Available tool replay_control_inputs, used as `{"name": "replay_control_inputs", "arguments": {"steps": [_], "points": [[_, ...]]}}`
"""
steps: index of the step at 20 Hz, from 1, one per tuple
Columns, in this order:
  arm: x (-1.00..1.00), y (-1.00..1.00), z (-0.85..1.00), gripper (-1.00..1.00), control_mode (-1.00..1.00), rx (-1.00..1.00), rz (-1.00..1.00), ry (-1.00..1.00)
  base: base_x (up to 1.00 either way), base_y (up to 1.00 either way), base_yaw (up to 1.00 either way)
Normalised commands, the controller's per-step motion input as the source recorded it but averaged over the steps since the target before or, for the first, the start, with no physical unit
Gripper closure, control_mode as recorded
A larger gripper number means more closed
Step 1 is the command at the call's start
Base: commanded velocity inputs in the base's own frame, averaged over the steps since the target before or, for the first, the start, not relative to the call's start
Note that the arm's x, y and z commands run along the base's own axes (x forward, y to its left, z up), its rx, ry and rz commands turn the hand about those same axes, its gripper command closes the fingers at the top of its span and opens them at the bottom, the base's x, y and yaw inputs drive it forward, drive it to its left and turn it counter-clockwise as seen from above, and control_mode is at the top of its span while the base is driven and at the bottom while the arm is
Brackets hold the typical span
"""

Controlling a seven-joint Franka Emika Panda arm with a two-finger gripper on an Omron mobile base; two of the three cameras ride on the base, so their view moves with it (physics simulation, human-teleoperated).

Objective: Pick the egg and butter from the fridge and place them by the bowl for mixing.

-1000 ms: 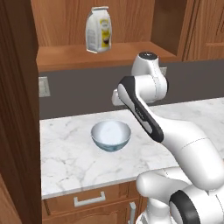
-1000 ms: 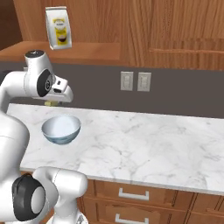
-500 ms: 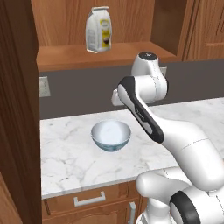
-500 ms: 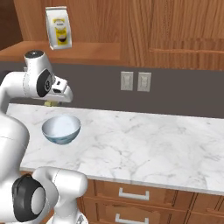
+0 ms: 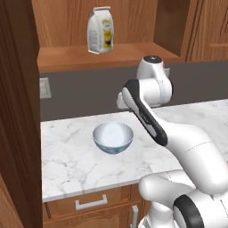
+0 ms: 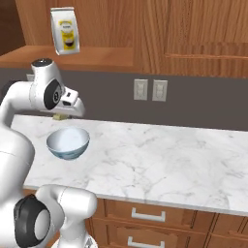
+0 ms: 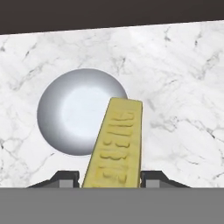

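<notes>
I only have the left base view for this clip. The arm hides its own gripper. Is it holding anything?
Observer: Yes, the gripper is shut on the butter, seen in the hand view.
Operator: Where is it relative to the bowl?
Observer: The hand view looks down at the bowl on the marble counter; the butter's far end overlaps the bowl's rim there.
Operator: Is the egg by the bowl?
Observer: I see no egg on the counter.
</notes>
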Motion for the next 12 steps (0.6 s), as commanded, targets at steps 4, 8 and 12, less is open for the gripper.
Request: {"name": "replay_control_inputs", "arguments": {"steps": [4,8,12], "points": [[0.00,-0.43,-0.33,1.00,-1.00,0.03,-0.08,0.00,0.00,0.00,0.00],[0.00,-0.45,-0.37,1.00,-1.00,0.03,-0.02,0.00,0.00,0.00,0.00],[0.00,-0.55,-0.47,1.00,-1.00,0.04,0.01,-0.02,0.00,0.00,0.00]]}}
